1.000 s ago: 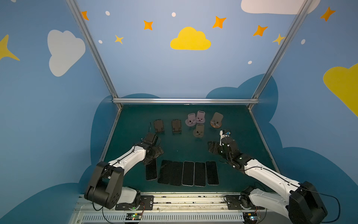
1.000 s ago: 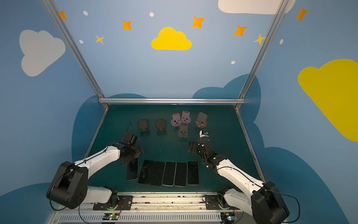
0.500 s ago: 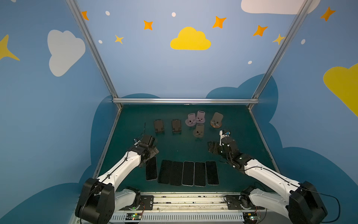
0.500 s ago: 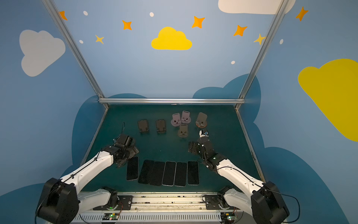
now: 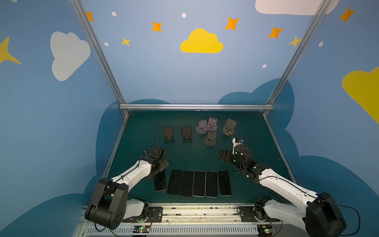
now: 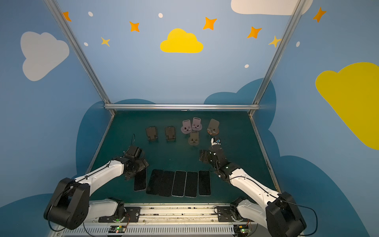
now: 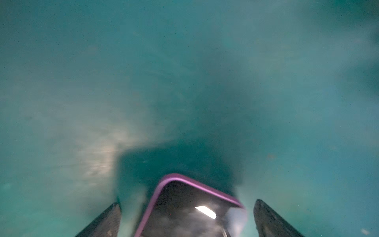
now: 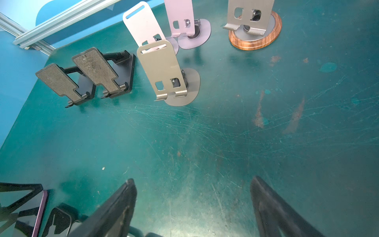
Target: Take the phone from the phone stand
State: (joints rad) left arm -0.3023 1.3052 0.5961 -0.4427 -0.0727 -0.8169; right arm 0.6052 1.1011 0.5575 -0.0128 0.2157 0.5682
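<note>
A dark phone with a purple edge (image 7: 184, 211) lies flat on the green table, leftmost in the front row in both top views (image 5: 160, 181) (image 6: 140, 181). My left gripper (image 7: 187, 202) hangs open low over its far end, one finger on each side and neither touching it (image 5: 159, 171) (image 6: 136, 171). The left wrist view is blurred. Several phone stands stand at the back, two of them black (image 5: 168, 133) (image 8: 59, 82), all without a phone. My right gripper (image 8: 192, 180) is open and empty over bare table in front of them (image 5: 225, 156) (image 6: 205, 157).
Several more dark phones (image 5: 199, 183) lie side by side right of the purple-edged one. Among the stands are two pink ones (image 5: 212, 124), a grey one (image 8: 162, 69) and one on a wooden base (image 8: 254, 39). An aluminium rail (image 5: 196, 106) bounds the table's back.
My left gripper's jaws have widened a little, and the left arm drew back, then returned over the leftmost phone. That phone has stayed flat on the table. The right arm has not moved.
</note>
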